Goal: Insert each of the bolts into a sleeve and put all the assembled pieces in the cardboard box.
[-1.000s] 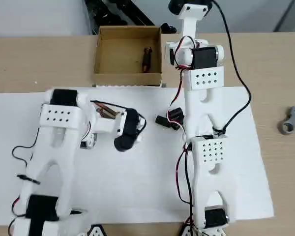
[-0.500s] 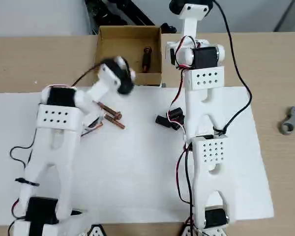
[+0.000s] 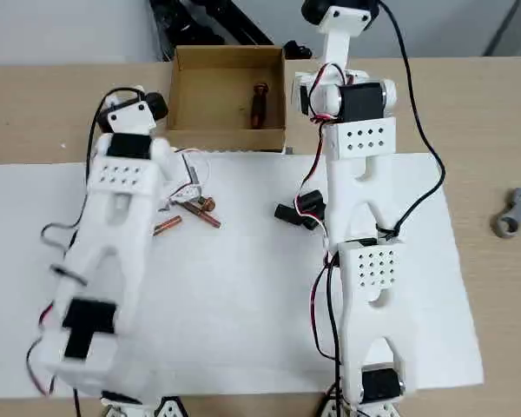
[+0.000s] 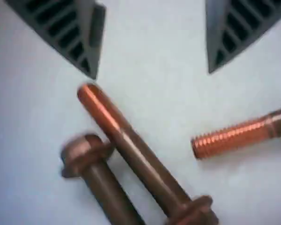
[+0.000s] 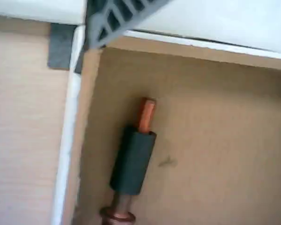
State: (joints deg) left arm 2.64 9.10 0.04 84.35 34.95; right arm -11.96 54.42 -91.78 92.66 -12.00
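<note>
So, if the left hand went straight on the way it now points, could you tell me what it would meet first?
Probably the long bolt, whose tip lies just ahead of the open left hand, close to one finger; otherwise the white sheet under it. Depth is hard to judge.

The brown open-topped cardboard box (image 3: 226, 137) stands on the wooden table (image 3: 52, 104), at the far edge of the white paper sheet (image 3: 243, 313). Inside the box, near its right wall, lies a copper bolt in a black sleeve (image 3: 260, 104). In front of the box, on the sheet, three loose copper bolts (image 3: 201, 214) lie close together, two of them touching. Well to the right of the box, a small grey plastic piece (image 3: 512, 213) rests on the table.
</note>
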